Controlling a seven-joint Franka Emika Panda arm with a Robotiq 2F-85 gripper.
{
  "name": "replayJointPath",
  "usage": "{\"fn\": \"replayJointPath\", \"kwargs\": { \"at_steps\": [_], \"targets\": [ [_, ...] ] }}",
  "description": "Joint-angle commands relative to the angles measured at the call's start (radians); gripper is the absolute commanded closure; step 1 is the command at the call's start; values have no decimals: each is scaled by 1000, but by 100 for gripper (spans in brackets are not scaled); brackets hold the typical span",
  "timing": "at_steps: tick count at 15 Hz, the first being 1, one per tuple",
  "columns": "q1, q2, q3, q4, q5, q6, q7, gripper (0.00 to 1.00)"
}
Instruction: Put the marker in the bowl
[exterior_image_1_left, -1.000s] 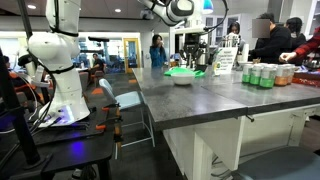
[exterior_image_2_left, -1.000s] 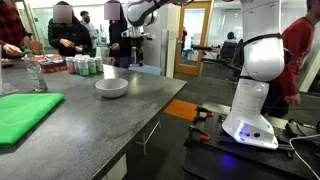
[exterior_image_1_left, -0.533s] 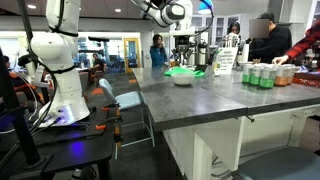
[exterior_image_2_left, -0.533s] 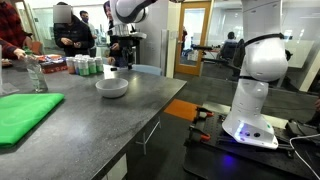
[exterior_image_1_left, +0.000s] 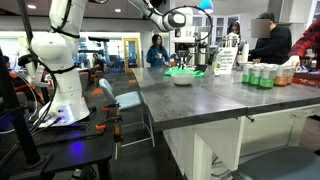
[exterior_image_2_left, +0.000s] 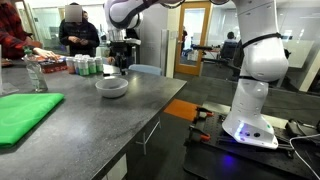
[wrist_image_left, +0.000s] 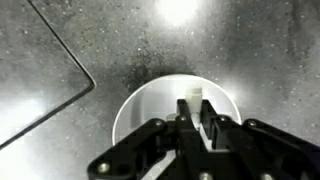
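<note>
Marker largely hidden within gripper, jaws clamped on it, bowl partly covered, arm pointing down over bowl.

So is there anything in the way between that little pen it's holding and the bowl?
Nothing visible is in the way. In the wrist view the marker is pinched between the fingers. The open white inside of the bowl lies right beneath it, with no object in between.
</note>
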Motion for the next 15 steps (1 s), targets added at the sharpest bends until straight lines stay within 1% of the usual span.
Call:
{"fn": "replayJointPath", "kwargs": {
  "at_steps": [1, 2, 3, 4, 7, 9, 10, 15],
  "targets": [
    [-7, 18, 14, 29, 21, 20, -30, 56],
    [-7, 18, 14, 32, 18, 17, -30, 55],
    [-8, 15, 14, 33, 15, 9, -32, 49],
    [-8, 12, 11, 34, 15, 5, -20, 42],
    [-21, -14, 10, 23, 29, 4, -17, 18],
    [-30, -43, 12, 6, 43, 8, -24, 5],
    [-35, -55, 15, 3, 59, 3, -32, 0],
    [-33, -112, 13, -14, 109, -3, -76, 0]
  ]
}}
